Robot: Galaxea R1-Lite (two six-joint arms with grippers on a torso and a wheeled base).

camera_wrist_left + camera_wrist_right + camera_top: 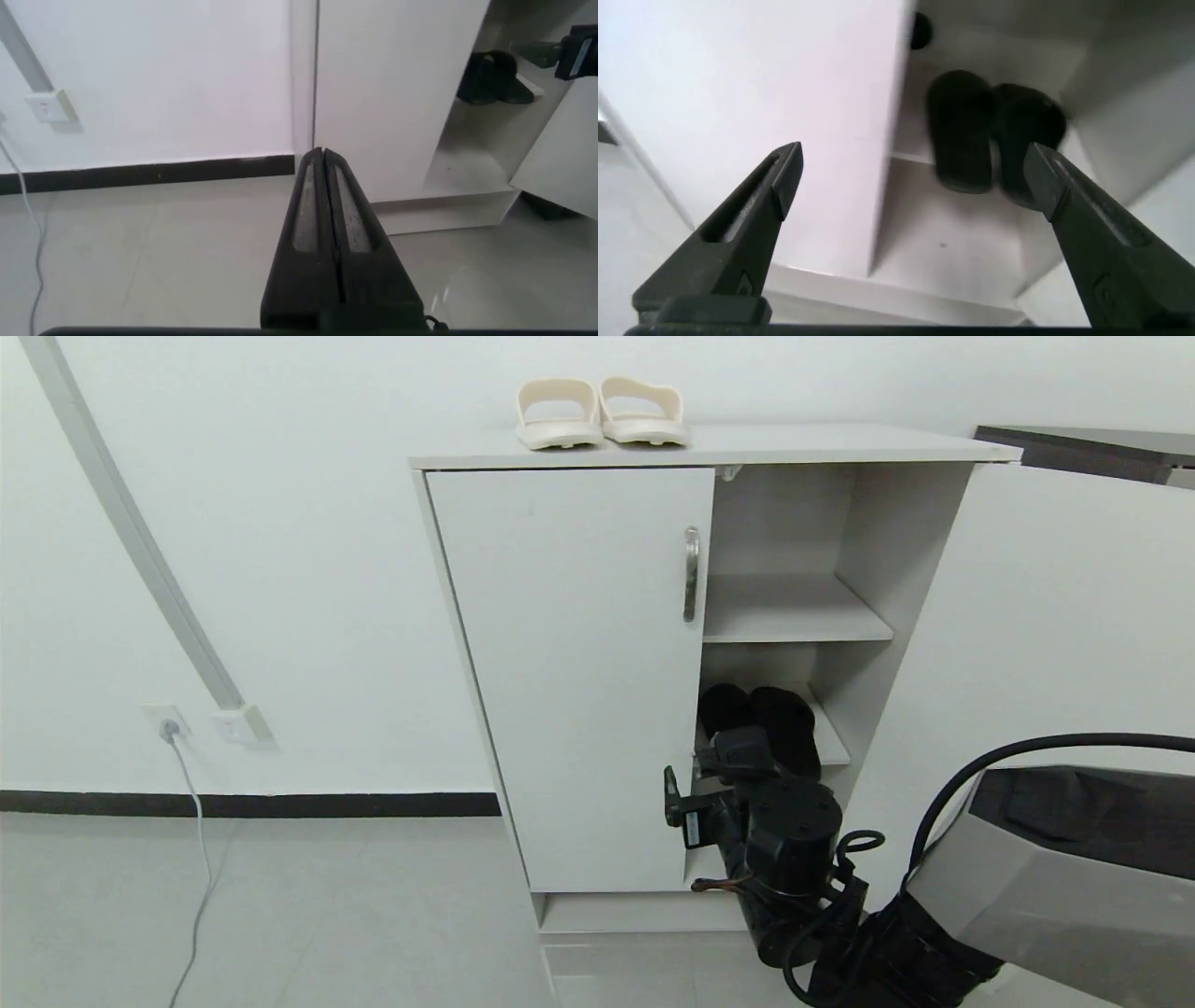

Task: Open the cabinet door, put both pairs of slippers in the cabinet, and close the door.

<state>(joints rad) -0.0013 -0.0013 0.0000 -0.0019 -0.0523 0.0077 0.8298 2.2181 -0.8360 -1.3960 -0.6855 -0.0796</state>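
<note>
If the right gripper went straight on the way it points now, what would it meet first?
Probably the black slippers on a cabinet shelf. The right gripper has its open fingers either side of the closed door edge, so one might catch that first; depth is unclear.

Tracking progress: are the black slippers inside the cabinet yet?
Inside: the black slippers lie side by side on the lower shelf, visible past the open right door.

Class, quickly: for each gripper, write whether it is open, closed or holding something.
Left gripper: jaws closed, holding nothing.
Right gripper: jaws open, empty, facing the black slippers.
</note>
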